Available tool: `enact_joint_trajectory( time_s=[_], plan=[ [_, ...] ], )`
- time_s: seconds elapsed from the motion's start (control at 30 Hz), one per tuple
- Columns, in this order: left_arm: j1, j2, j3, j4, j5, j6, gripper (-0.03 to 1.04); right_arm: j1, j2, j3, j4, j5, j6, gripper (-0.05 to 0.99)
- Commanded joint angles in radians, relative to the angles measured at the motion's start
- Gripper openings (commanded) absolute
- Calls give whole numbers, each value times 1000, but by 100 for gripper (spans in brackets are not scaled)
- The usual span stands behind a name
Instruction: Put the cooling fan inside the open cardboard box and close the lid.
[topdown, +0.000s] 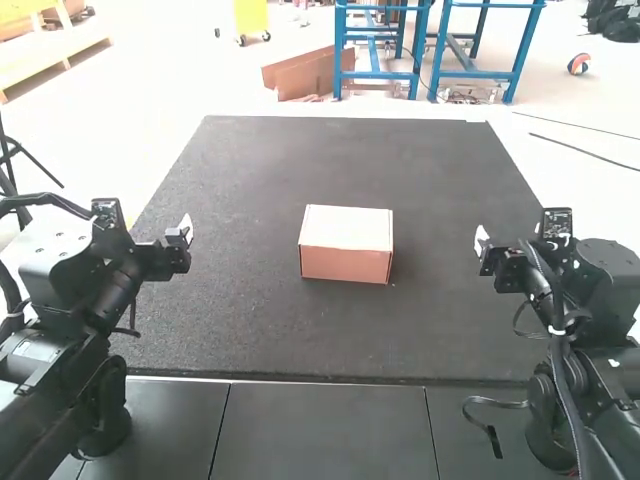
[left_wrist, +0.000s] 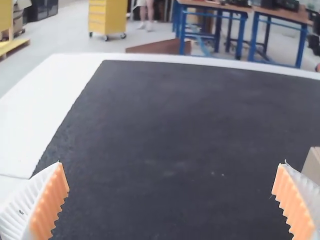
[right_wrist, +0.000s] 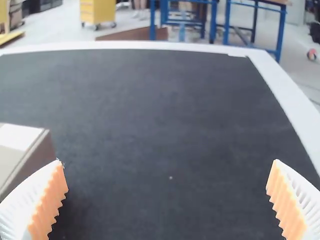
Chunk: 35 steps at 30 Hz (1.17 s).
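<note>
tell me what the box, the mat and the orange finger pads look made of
Box: cardboard, with matte brown sides, a paler top and crisp folded edges.
Mat: black, with a grainy, speckled, matte surface; probably rubber or dense foam, cannot tell which.
Pads: orange, matte, saw-toothed; likely soft rubber or silicone, on white ribbed backing that looks plastic.

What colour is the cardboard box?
The cardboard box is brown with a pale top; high view.

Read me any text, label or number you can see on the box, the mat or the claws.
None to read. The cardboard box shows plain faces, the black mat has no print, and the left claw and right claw carry no legible marking.
</note>
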Motion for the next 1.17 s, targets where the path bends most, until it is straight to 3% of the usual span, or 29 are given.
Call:
enact_joint_trajectory(
  time_s=[0.0,0.2,0.43,0.6,1.13],
  plan=[
    [40,-14,-7,0,-13,9,96,-14,-9,-4,-9,3,15,92],
    [96,-13,-9,3,-13,32,96,-42,-7,-4,-12,3,16,92],
    [83,-14,-9,8,-10,95,96,-46,-7,-4,-1,-4,15,92],
    [52,-14,-9,10,-9,95,96,-45,-7,-4,-1,-7,15,92],
    [47,-13,-7,36,-7,95,96,-46,-9,-5,-1,-10,15,92]
  ],
)
